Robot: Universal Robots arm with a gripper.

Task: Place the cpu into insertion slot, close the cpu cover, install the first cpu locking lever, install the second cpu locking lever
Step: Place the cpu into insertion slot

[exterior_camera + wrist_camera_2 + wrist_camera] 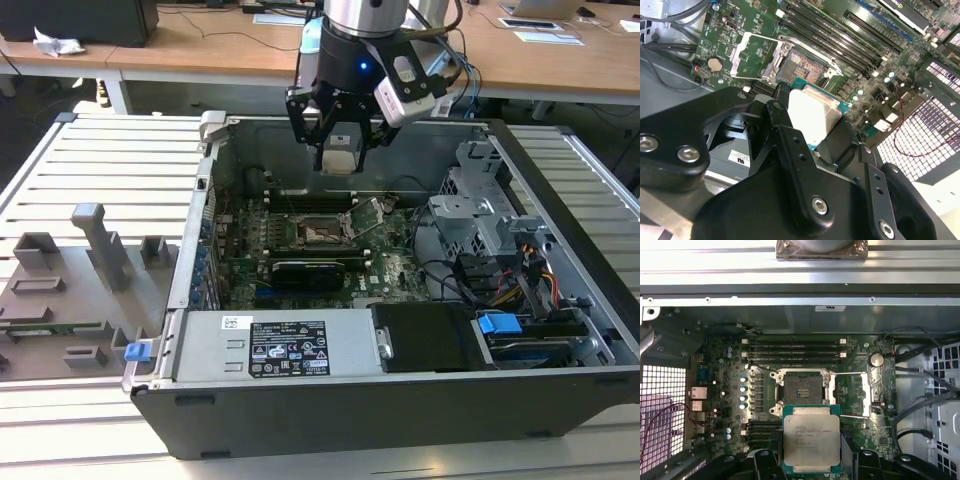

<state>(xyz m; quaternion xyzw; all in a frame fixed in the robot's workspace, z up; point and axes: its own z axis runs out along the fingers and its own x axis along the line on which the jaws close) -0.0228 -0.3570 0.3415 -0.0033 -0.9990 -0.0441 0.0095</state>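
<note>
**Hand.** The hand (pixel 340 150) hangs over the open top of the computer case (pixel 400 415), which stands on the slatted metal counter (pixel 110 160). Its two black fingers (pixel 785 135) are closed partway, pressing on opposite edges of the cpu (pixel 340 162). The chip is clamped between them.

**Cpu.** The cpu is held in the air above the green motherboard (pixel 400 265) and touches nothing but the fingers. In the first wrist view the cpu (pixel 811 442) shows its dull silver-grey top with a thin green rim. In the second wrist view the cpu (pixel 815 115) shows the same top, brightly lit.

**Insertion slot.** The insertion slot (pixel 802 390) sits in the motherboard with its dark pin field exposed. In the first wrist view the cpu appears just beside it, but the two are apart.

**Cpu cover.** The cpu cover (pixel 866 395) is swung open to one side of the slot, and green board shows through its square window. In the exterior view the cpu cover (pixel 368 212) stands tilted up on the side of the slot toward the exterior view's right. Thin metal levers (pixel 850 373) run along two opposite sides of the open cover.

**Surroundings.**
- Long narrow memory slots (pixel 795 352) run along one side of the slot.
- A long black card (pixel 310 268) lies on the other side.
- A grey fixture tray (pixel 60 290) rests by the counter edge at the exterior view's left, right beside the case.
</note>
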